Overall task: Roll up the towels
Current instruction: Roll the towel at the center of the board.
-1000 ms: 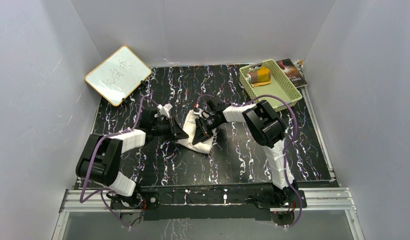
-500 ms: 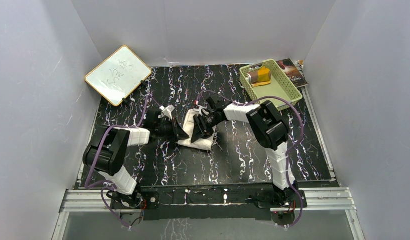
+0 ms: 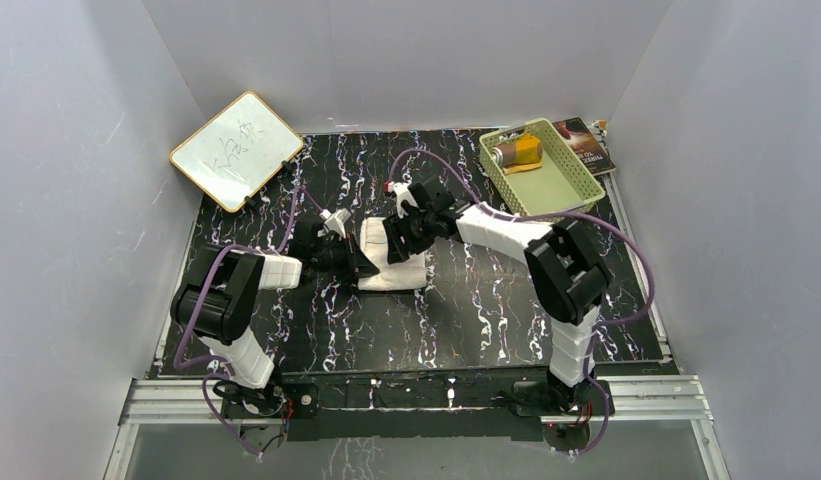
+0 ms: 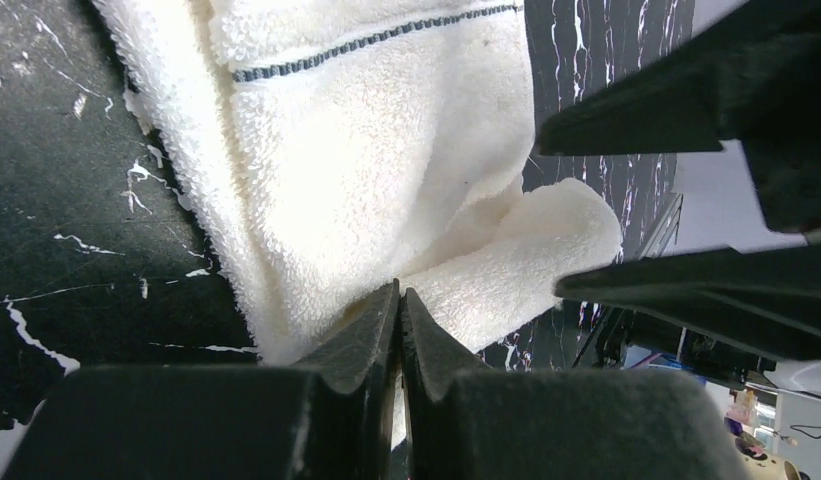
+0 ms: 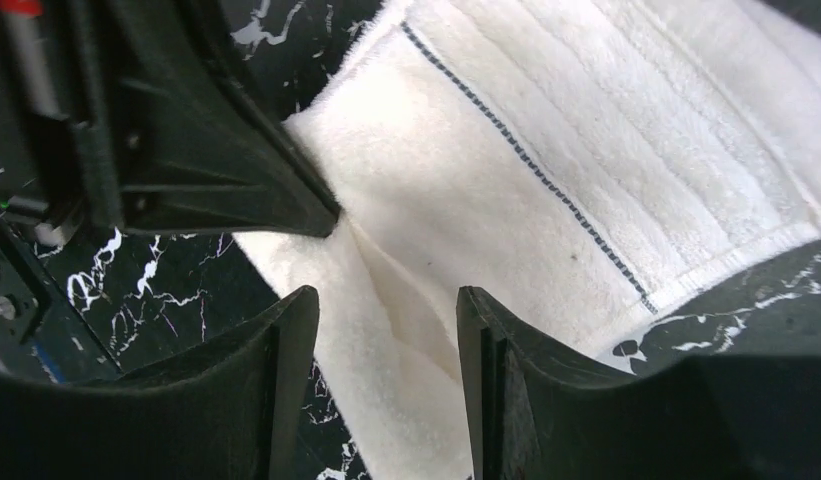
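Note:
The cream-white towel (image 3: 394,262) lies partly folded on the black marbled table, left of centre. My left gripper (image 3: 362,264) is at its left edge and, in the left wrist view, is shut (image 4: 399,300) on a fold of the towel (image 4: 376,160). My right gripper (image 3: 399,236) is over the towel's far part. In the right wrist view it is open (image 5: 386,325) with the towel (image 5: 546,150) between and below its fingers. A can and an orange-yellow object lie in the green basket.
The green basket (image 3: 578,182) stands at the back right, with a dark book (image 3: 589,146) beside it. A whiteboard (image 3: 236,150) leans at the back left. White walls close in on three sides. The rail runs along the near edge.
My right arm has reached further away, and its gripper now sits over the towel's far part. The towel has turned from slanted to squarer. My left gripper has stayed at the towel's left edge.

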Tool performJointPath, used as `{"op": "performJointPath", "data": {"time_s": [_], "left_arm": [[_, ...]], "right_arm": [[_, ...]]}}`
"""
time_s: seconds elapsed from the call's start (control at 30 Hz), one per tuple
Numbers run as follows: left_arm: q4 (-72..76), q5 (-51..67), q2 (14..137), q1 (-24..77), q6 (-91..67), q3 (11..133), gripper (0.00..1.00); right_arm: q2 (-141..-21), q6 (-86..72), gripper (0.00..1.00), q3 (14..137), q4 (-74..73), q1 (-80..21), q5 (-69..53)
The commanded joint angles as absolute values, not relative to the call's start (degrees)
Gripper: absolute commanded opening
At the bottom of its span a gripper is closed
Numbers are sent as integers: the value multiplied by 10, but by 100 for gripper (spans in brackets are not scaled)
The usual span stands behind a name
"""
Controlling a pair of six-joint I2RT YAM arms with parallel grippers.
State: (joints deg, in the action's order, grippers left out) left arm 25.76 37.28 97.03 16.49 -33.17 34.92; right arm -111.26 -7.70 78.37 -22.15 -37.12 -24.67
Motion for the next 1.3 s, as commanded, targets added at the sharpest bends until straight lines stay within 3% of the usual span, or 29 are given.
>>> {"op": "performJointPath", "data": {"time_s": [0.0, 0.27, 0.53, 0.87, 1.27], "left_arm": [[206, 333, 990, 167, -294, 332, 5], [201, 331, 991, 168, -290, 329, 4], [190, 329, 994, 167, -286, 333, 4], [184, 330, 995, 167, -281, 336, 4], [183, 332, 996, 167, -280, 337, 4]], "right_arm": [[-1030, -21, 51, 736, -155, -385, -195], [-926, 158, 45, 617, -45, -494, -95], [-907, 364, 52, 499, 72, -594, -20], [-940, 436, 56, 456, 156, -607, 57], [-994, 455, 52, 476, 145, -608, 100]]}}
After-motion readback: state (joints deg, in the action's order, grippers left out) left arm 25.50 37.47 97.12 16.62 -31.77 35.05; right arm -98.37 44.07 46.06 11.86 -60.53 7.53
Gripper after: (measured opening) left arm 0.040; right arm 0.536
